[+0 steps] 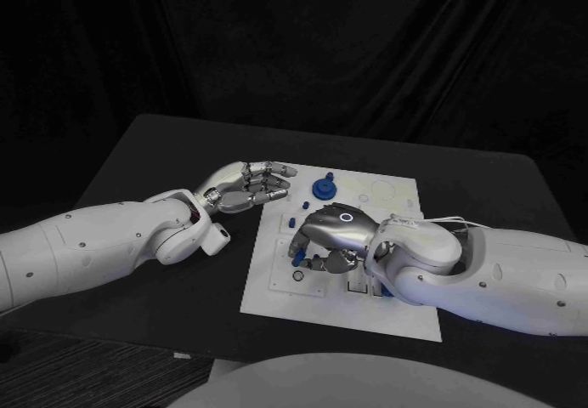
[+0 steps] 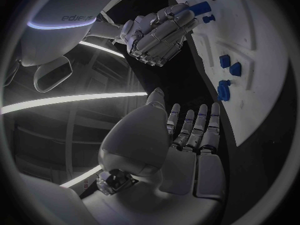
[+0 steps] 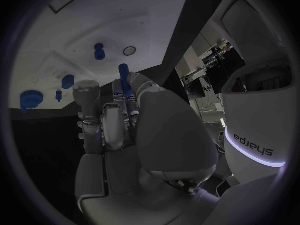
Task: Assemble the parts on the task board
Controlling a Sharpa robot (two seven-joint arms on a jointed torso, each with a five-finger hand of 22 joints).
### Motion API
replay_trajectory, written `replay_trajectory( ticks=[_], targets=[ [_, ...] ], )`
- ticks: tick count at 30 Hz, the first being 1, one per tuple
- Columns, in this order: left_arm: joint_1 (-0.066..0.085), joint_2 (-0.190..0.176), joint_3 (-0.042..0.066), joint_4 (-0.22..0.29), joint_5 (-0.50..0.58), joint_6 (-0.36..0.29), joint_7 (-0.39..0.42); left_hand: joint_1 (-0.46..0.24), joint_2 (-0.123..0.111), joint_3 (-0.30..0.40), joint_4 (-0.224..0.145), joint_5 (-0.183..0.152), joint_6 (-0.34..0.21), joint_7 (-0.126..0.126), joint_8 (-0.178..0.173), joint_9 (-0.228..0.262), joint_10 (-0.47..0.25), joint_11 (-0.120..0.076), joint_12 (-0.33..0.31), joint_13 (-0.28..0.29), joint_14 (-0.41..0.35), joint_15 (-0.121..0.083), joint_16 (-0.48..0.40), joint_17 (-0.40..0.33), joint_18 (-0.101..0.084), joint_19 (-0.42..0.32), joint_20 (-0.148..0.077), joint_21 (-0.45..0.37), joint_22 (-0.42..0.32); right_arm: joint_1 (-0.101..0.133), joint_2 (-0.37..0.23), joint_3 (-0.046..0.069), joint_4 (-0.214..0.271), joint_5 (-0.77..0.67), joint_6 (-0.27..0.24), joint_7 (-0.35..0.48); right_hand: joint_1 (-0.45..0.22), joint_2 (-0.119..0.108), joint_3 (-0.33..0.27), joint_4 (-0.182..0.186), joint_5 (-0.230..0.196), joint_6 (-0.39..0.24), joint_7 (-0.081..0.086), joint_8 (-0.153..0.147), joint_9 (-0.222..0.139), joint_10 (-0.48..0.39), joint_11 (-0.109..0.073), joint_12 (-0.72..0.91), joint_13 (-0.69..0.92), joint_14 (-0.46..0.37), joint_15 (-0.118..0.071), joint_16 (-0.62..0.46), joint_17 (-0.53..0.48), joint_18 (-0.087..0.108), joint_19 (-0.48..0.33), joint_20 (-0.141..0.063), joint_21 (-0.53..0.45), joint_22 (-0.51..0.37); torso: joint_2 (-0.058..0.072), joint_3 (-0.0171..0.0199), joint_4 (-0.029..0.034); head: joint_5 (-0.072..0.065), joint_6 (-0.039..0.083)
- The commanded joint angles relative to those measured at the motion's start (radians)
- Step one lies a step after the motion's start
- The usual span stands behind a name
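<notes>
The white task board lies mid-table. My right hand hovers low over its middle, fingers curled down. In the right wrist view that hand pinches a short blue peg, which sticks out past its fingertips. The left wrist view shows the same peg at the right hand, just above the board. My left hand is at the board's far left corner and holds nothing; its fingers lie straight. A round blue knob stands near the board's far edge.
Small blue parts stand on the board: a peg beside a ring-shaped hole, a block and the round knob. Black table surrounds the board, with bare room to its left and far side.
</notes>
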Motion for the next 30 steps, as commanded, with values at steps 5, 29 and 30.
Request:
replay_trajectory(
  ticks=[5,29,30],
  targets=[
    [-0.001,0.006,0.001,0.000,0.007,0.008,0.016,0.009,0.002,-0.005,0.000,0.008,-0.001,0.002,0.002,0.000,-0.004,0.005,0.004,0.001,0.009,-0.001,0.004,-0.002,-0.015,0.008,-0.002,0.004,-0.002,-0.005,0.004,0.000,-0.003,-0.070,0.084,-0.028,0.000,-0.012,0.005,-0.003,-0.009,-0.004,0.003,-0.006,-0.001,0.011,-0.005,-0.003,0.002,0.029,-0.003,-0.008,-0.005,-0.011,-0.006,0.000,-0.013,0.092,-0.001,-0.0005,-0.0034,0.003,0.000],
    [-0.002,0.011,0.001,-0.003,0.007,0.007,0.014,0.010,0.003,-0.004,0.000,0.010,0.002,0.006,0.005,0.001,-0.009,0.005,0.006,0.001,0.006,-0.002,0.003,-0.003,-0.015,0.007,-0.002,0.004,-0.003,-0.019,0.010,0.000,0.004,-0.093,0.087,-0.024,0.000,-0.013,0.010,-0.011,-0.014,0.003,0.002,-0.006,0.002,0.024,-0.008,-0.003,0.006,0.027,-0.004,-0.011,-0.007,-0.010,-0.011,0.000,-0.018,0.091,-0.002,0.0006,-0.0018,0.004,0.000],
    [-0.002,0.011,0.001,-0.004,0.007,0.007,0.014,0.010,0.003,-0.004,0.000,0.010,0.002,0.006,0.005,0.001,-0.009,0.005,0.006,0.001,0.006,-0.002,0.003,-0.003,-0.015,0.007,-0.002,0.004,-0.003,-0.020,0.011,0.000,0.005,-0.093,0.086,-0.024,0.000,-0.014,0.011,-0.011,-0.014,0.003,0.002,-0.006,0.002,0.025,-0.008,-0.003,0.006,0.027,-0.004,-0.011,-0.007,-0.010,-0.011,0.000,-0.018,0.091,-0.002,0.0005,-0.0014,0.004,0.000]
  ],
)
